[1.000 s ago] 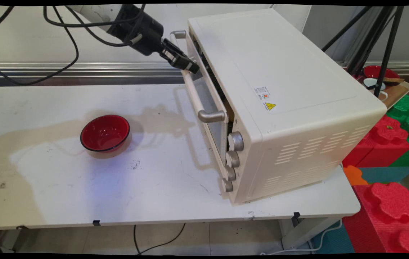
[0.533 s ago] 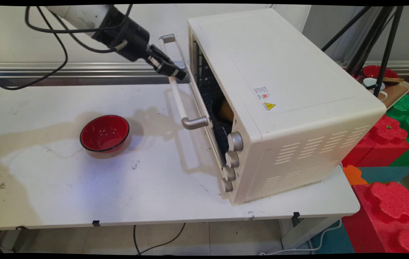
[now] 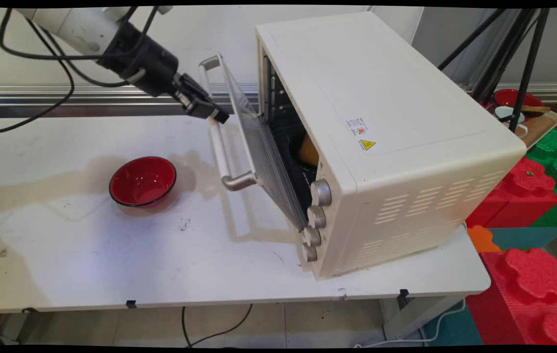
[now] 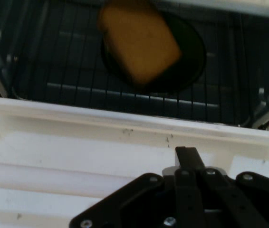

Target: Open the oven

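Black linkage of end effector (image 4: pixel 187 164) at bottom edge, against white oven door (image 4: pixel 77 142) and its handle bar (image 4: pixel 39 178). Beyond the door's edge, dark oven cavity with wire rack (image 4: pixel 68 71). On rack, round black dish (image 4: pixel 182 57) holding tan bread-like slice (image 4: pixel 139 40), slightly blurred.

White wall (image 3: pixel 200 29); tiled floor (image 3: pixel 268 323); foam blocks (image 3: pixel 533 274).
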